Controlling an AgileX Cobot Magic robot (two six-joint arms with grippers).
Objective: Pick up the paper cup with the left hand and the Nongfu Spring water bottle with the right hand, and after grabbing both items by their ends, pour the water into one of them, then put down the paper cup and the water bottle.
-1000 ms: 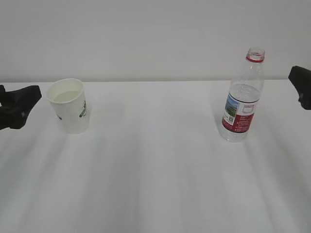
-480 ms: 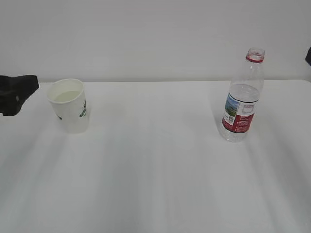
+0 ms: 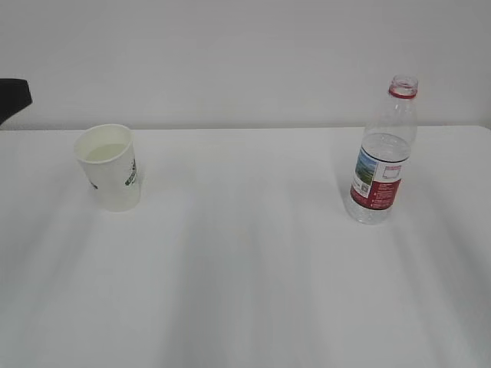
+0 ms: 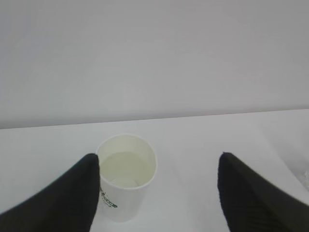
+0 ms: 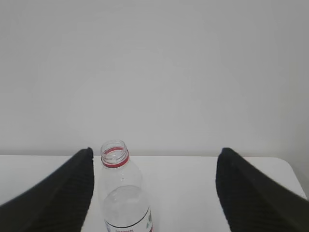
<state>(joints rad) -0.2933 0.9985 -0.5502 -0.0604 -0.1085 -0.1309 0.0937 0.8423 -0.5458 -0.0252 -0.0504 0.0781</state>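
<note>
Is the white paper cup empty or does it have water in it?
Not empty: the white paper cup stands upright with clear liquid inside.

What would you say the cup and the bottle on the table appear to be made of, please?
The paper cup looks like matte white paper or card, opaque, with a rolled rim and green print. The Nongfu Spring water bottle looks like thin clear glossy plastic: see-through ribbed walls, red neck ring, printed label.
</note>
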